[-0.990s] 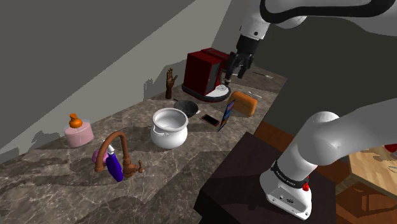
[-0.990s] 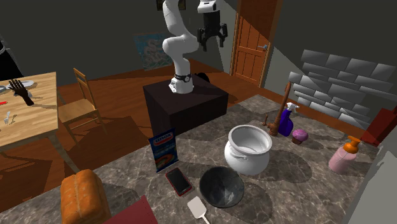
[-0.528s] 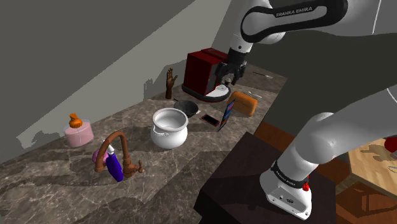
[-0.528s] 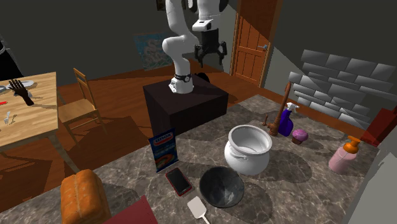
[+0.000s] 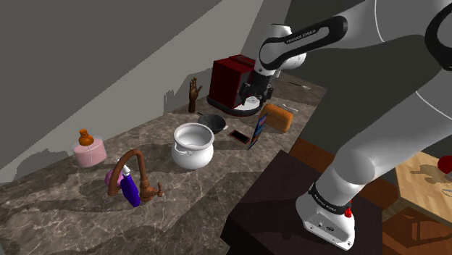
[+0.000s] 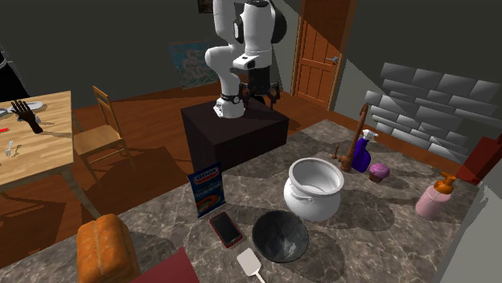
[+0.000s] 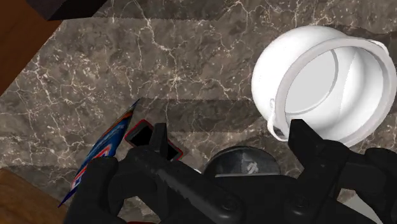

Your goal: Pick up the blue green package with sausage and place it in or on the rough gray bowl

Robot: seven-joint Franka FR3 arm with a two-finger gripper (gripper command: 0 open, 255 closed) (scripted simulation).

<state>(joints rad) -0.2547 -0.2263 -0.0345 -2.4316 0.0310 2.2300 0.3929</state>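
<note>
The blue-green sausage package point(image 5: 258, 131) stands upright near the counter's edge, also seen in the second exterior view point(image 6: 207, 190) and beside my finger in the wrist view point(image 7: 105, 149). The dark gray bowl point(image 5: 212, 121) point(image 6: 280, 236) lies between the package and a white pot, and its rim peeks out under my hand point(image 7: 245, 163). My gripper point(image 5: 250, 91) point(image 6: 261, 92) point(image 7: 230, 137) hangs high above the counter, open, with nothing between its fingers point(image 7: 159, 139).
A white pot point(image 5: 193, 145) point(image 7: 324, 89) stands beside the bowl. A phone point(image 5: 237, 135) lies by the package, with a bread loaf point(image 5: 279, 116) and a red appliance point(image 5: 232, 80) behind. Further along are a faucet point(image 5: 134, 174), a blue spray bottle point(image 5: 130, 190) and a pink dispenser point(image 5: 89, 148).
The arm has folded down and my gripper has sunk lower, staying open. Nothing on the counter has moved.
</note>
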